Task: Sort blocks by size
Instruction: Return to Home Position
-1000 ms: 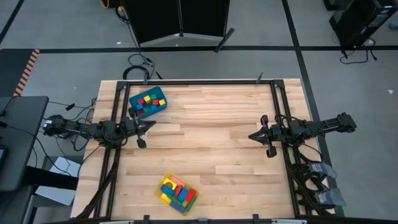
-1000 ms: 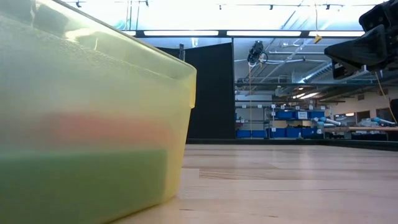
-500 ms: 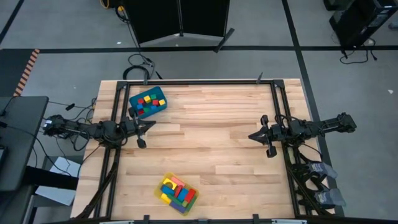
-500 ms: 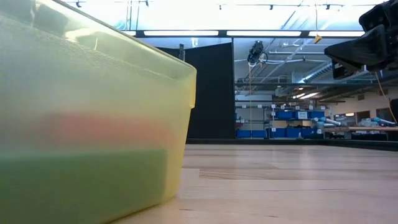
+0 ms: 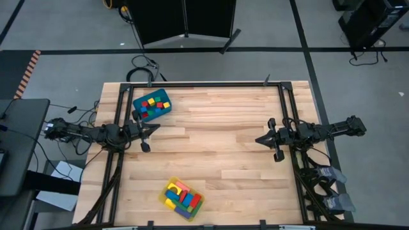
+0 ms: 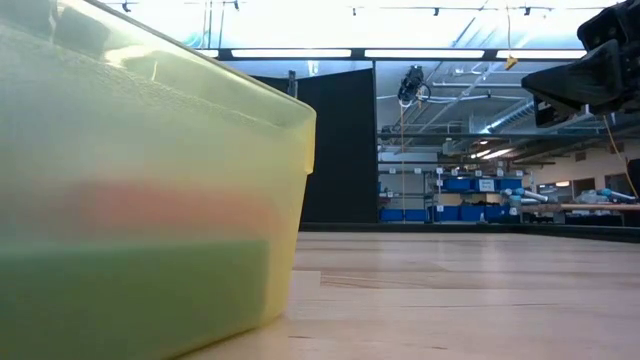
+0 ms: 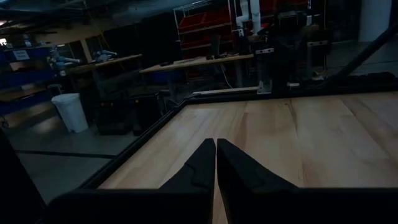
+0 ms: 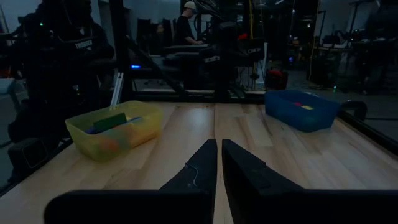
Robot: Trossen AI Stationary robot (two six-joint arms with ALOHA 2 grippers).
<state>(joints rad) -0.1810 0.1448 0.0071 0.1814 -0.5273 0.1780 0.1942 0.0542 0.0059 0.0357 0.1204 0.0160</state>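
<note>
**Blocks lie sorted in two bins; both arms hang over the worktop with shut fingers**

The worktop (image 5: 223, 160) of pale wooden boards carries two bins and no loose blocks. The blue bin (image 5: 152, 107) stands near the far left corner. It holds the small blocks (image 5: 151, 104), little cubes in yellow, red, green and blue, lying close together. The yellow bin (image 5: 182, 199) stands at the near edge, left of the middle and well apart from the blue one. It holds the larger blocks (image 5: 181, 195), longer bars in pink, yellow, green and blue, packed side by side. In the low view its translucent wall fills the left half of the picture, with a reddish band and a green mass showing dimly through it.

The left gripper (image 5: 155, 128) hangs by the left edge, just beside the blue bin on its near side, and points toward the middle of the worktop. Its two fingers are pressed together and pinch nothing. The right gripper (image 5: 258, 139) hangs by the right edge and points back across the worktop toward the left arm. Its fingers also lie pressed together with nothing between them. Both bins show in the right wrist view. A person (image 8: 186, 25) stands in the dim room behind the table.
</note>
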